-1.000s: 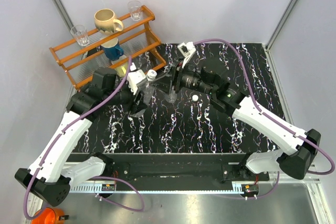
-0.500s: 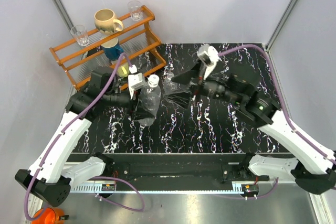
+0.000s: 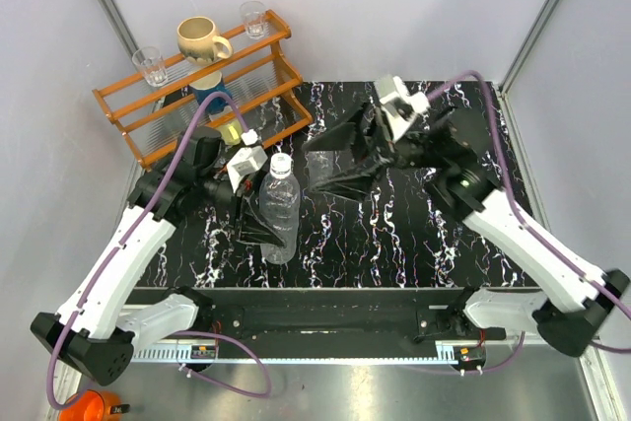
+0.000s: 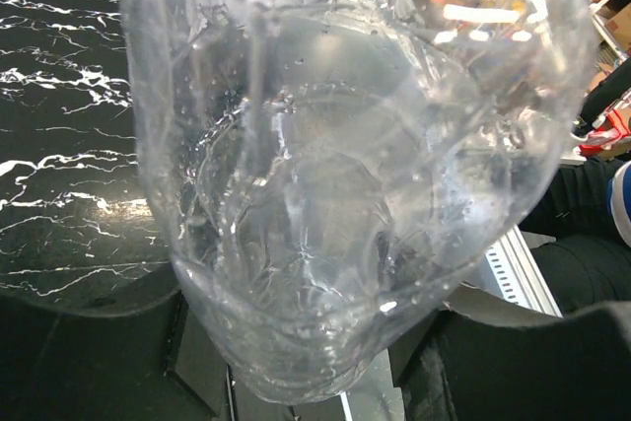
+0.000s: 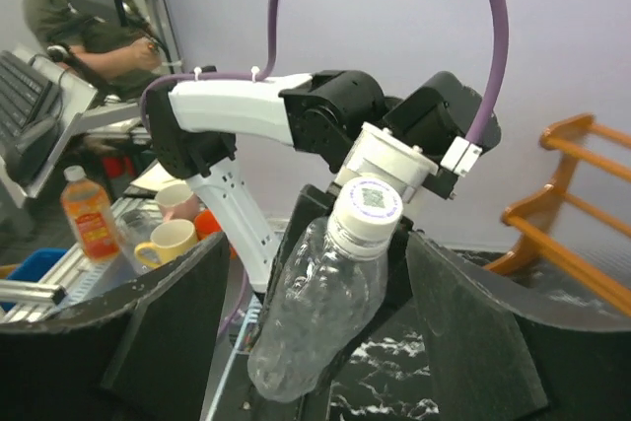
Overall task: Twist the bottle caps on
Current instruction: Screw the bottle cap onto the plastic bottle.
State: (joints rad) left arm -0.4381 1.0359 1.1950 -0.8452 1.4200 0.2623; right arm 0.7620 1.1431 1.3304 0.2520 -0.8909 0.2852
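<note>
Left gripper (image 3: 262, 218) clamped on the clear ribbed bottle (image 3: 280, 206), centre-left of the top view, bottle tilted. White cap (image 3: 281, 161) sits on its neck. Right gripper (image 3: 332, 164) is at centre, jaws spread wide and empty, just right of the bottle, not touching. Black marbled tabletop (image 3: 394, 244) below.

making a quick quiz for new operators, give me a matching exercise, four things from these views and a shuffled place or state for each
1 bottle
2 white cap
3 beige mug
4 right gripper

a open, holding nothing
b on top of the orange rack
c held in the left gripper
d sitting on the bottle neck

Pairs: 1-c, 2-d, 3-b, 4-a
</note>
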